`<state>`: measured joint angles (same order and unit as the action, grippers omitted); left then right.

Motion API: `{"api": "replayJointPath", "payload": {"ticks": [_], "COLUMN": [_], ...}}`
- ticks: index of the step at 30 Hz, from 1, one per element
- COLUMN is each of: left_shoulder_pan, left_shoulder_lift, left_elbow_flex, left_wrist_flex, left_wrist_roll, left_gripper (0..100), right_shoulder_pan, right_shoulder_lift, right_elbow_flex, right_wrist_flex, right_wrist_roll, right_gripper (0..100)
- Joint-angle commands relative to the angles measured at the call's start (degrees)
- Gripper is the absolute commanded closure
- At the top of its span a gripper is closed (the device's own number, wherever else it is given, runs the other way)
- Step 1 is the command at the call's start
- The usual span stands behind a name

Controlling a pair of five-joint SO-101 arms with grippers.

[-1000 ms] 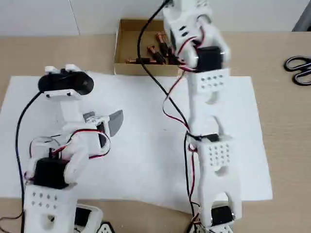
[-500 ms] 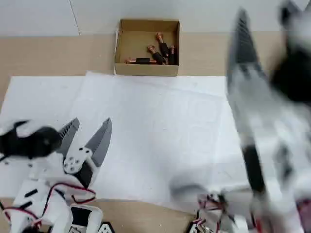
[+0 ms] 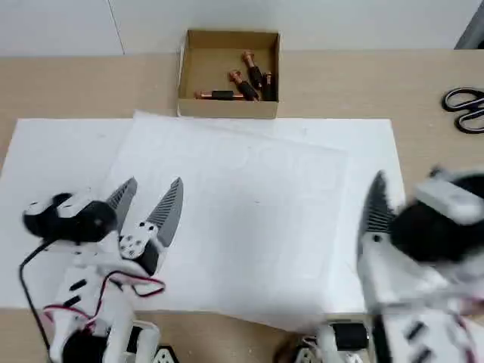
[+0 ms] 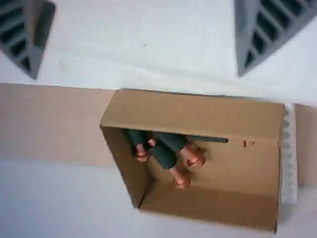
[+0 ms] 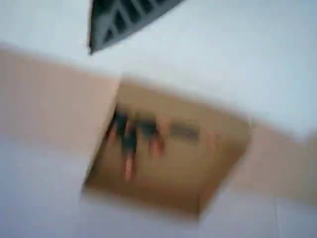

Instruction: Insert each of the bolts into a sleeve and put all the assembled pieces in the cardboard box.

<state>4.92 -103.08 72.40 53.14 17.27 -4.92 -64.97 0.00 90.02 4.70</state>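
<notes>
the cardboard box sat on the counter at the far edge of a white paper sheet, its near wall right against the sheet. inside it lay the assembled pieces, several copper-coloured bolts pushed into dark sleeves. they were bunched in the half of the box nearer the right arm, some touching one another. closer to me, the left gripper hung over the near left part of the sheet, well apart from the box. its grey ribbed fingers were spread wide with nothing between them. from that arm's own camera the left gripper framed the box, and the pieces showed tucked against one wall, with their copper heads toward the open floor. the right gripper stood over the near right edge of the sheet, blurred, and i could not tell whether it was open or closed. its camera took in the box too, with the pieces smeared inside. a pair of scissors lay on the bare counter off to the right.
</notes>
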Motion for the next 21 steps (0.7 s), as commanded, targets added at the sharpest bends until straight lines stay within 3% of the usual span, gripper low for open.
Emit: {"api": "replayJointPath", "payload": {"ticks": [1,6,10,17,21], "left_shoulder_pan": [-0.53,-0.53,-0.53,-0.53,-0.53], "left_shoulder_lift": [-1.14,-1.14,-1.14,-1.05,-1.05], "left_elbow_flex": [4.97,12.97,21.49,23.96,23.96], "left_wrist_flex": [-5.63,-10.46,-15.30,-13.54,-5.98], "left_wrist_roll": [-0.26,-0.26,-0.26,-0.26,-0.26], "left_gripper": [75,75,75,75,75], "right_shoulder_pan": [0.40,0.40,0.40,0.40,0.40], "right_shoulder_lift": [-10.77,-26.86,-39.16,-38.02,-39.08], "right_elbow_flex": [32.09,63.47,80.62,88.18,96.53], "right_wrist_flex": [-11.03,-27.38,-33.27,-33.89,-36.35], "right_wrist_roll": [0.26,0.62,0.62,0.62,0.44], "right_gripper": [80.0,79.9,80.0,80.0,79.9]}}
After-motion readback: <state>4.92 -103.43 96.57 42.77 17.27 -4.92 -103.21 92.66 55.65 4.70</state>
